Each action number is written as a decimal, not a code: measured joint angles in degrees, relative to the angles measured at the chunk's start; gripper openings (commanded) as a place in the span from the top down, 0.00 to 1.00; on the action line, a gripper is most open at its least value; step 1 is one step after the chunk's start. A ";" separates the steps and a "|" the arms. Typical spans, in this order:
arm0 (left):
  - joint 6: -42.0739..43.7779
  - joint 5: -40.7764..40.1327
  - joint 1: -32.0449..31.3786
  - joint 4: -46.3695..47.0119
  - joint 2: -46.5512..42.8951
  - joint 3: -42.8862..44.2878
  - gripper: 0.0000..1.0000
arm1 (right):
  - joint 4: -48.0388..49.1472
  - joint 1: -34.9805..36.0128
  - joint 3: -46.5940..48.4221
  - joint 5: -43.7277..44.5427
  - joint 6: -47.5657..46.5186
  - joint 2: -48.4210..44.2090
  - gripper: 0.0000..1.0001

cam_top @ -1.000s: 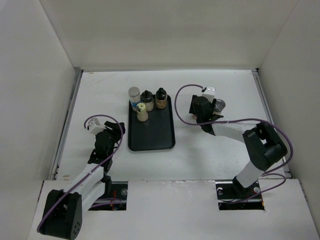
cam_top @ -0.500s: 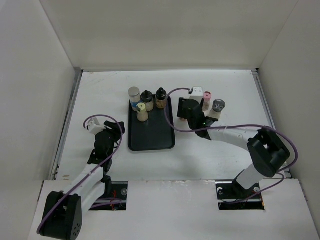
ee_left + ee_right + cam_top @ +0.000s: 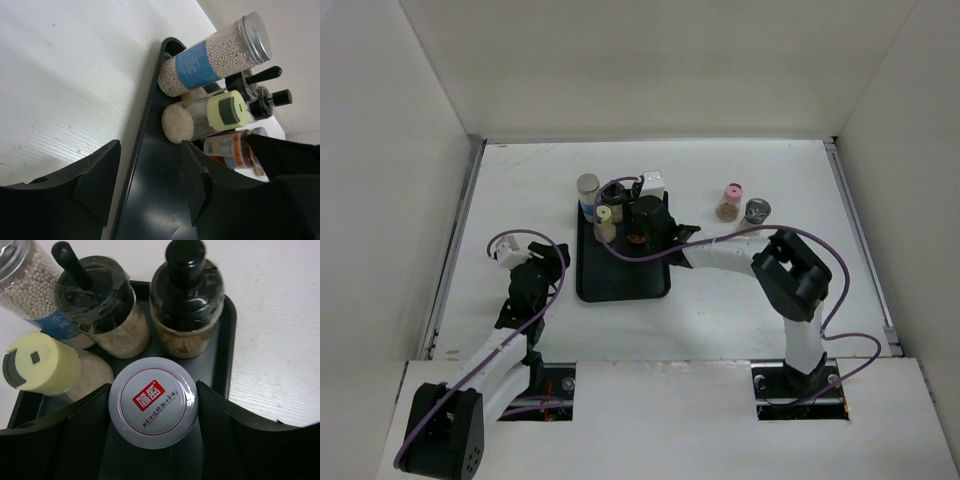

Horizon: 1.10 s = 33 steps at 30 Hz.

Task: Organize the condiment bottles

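Over tray (image 3: 227, 340) — right hand (image 3: 152, 407) clasps jar (image 3: 153, 390).

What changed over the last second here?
The right gripper swung left to over the tray, holding the white-capped jar. The left gripper, the four bottles on the tray, the pink-capped bottle and the grey-capped bottle stayed put.
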 measured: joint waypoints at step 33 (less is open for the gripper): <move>0.00 -0.98 -1.90 0.04 1.60 0.00 0.51 | -9.46 -22.21 -22.29 9.66 3.19 -41.51 0.00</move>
